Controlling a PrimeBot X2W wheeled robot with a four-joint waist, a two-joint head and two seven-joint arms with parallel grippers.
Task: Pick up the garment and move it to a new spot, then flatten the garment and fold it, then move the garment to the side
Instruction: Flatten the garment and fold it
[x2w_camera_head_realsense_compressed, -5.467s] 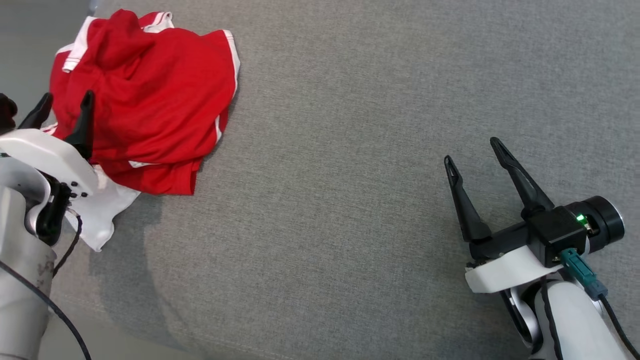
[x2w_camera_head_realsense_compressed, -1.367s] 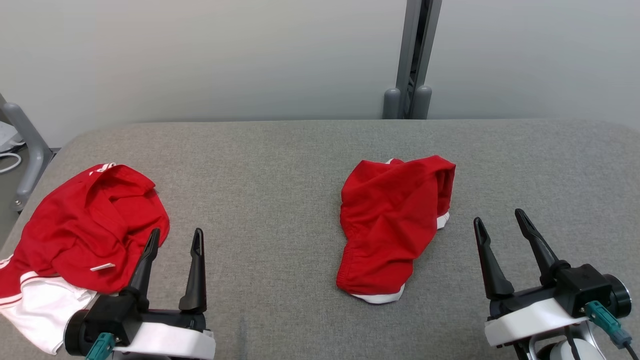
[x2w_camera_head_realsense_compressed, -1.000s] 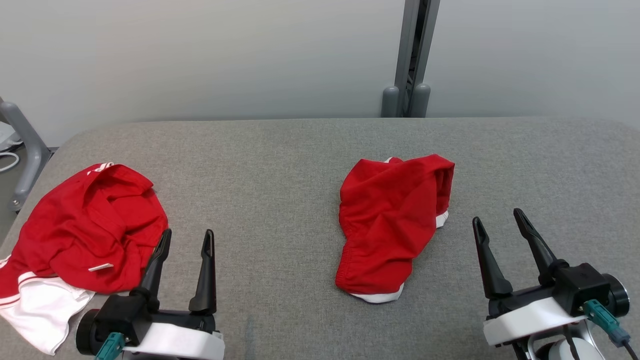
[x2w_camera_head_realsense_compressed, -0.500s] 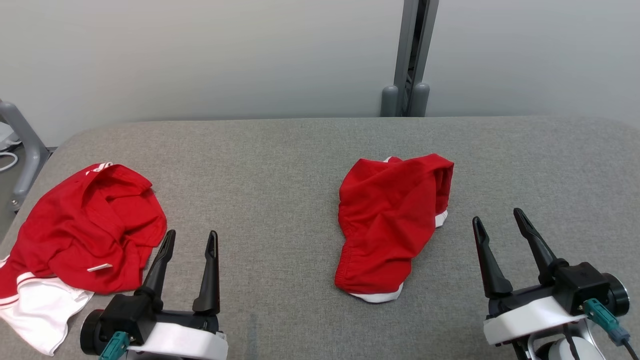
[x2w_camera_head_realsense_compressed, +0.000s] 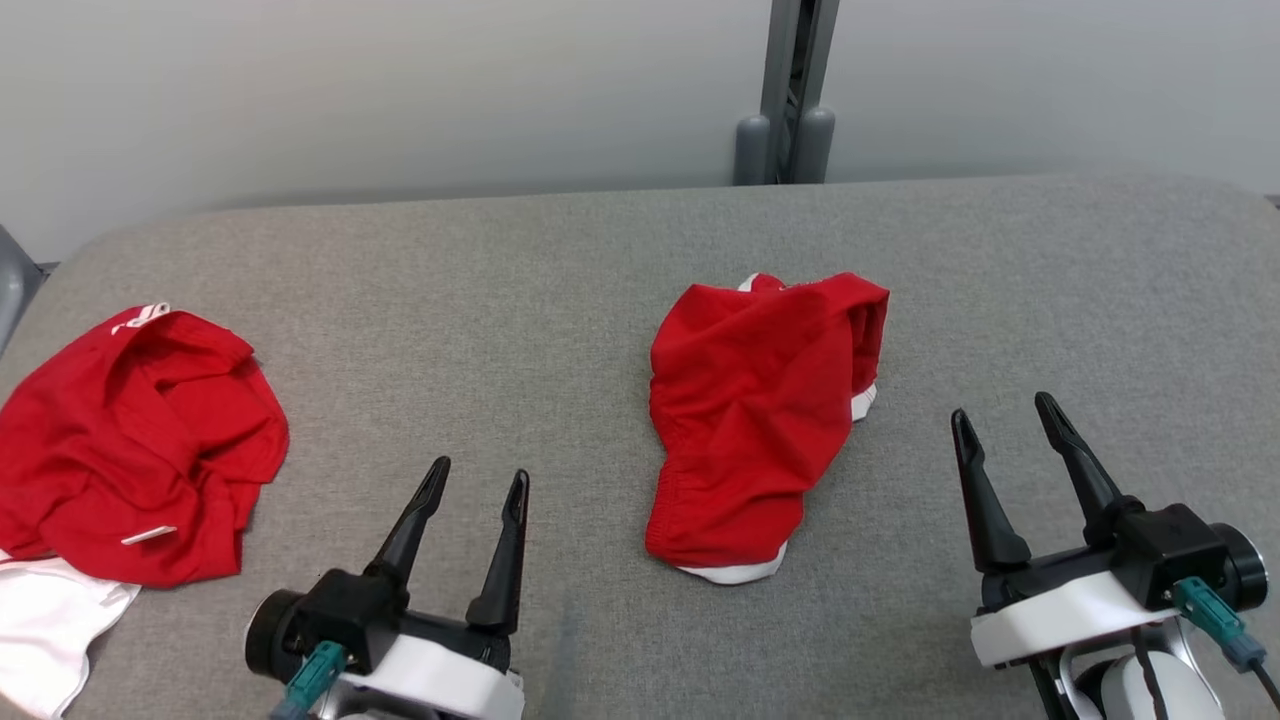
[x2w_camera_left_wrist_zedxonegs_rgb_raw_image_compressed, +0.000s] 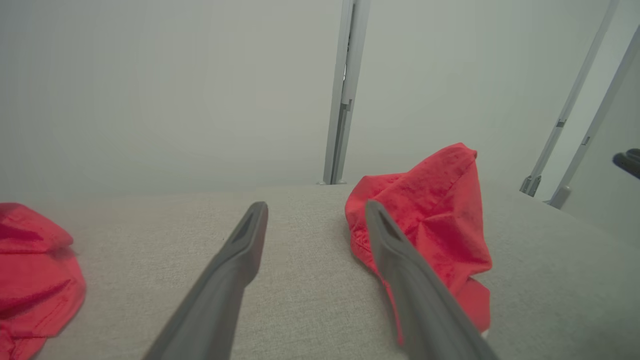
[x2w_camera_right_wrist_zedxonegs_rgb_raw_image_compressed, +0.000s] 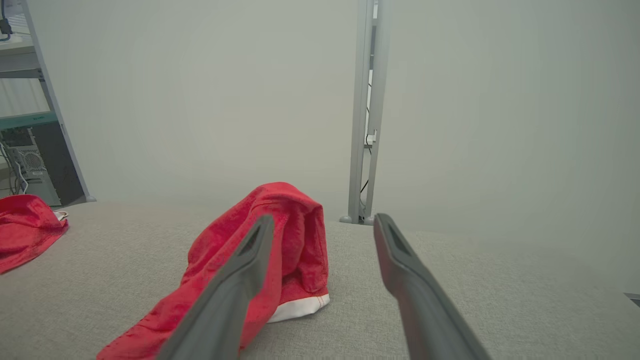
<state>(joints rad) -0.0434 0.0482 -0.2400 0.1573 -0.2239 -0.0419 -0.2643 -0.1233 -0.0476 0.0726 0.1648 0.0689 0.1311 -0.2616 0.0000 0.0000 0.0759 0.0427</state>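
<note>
The crumpled red garment (x2w_camera_head_realsense_compressed: 760, 420) lies midway across the grey padded table (x2w_camera_head_realsense_compressed: 560, 300), untouched. The left gripper (x2w_camera_head_realsense_compressed: 480, 470) and right gripper (x2w_camera_head_realsense_compressed: 1002, 408) flank it, both spread and empty; another red-and-white garment (x2w_camera_head_realsense_compressed: 130, 440) sits at the table's left end.

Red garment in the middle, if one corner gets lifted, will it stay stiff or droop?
Probably droops: the middle red garment lies crumpled in soft folds. Likely light, being thin cloth. Pushed, it would likely bunch rather than slide on the textured grey surface.
</note>
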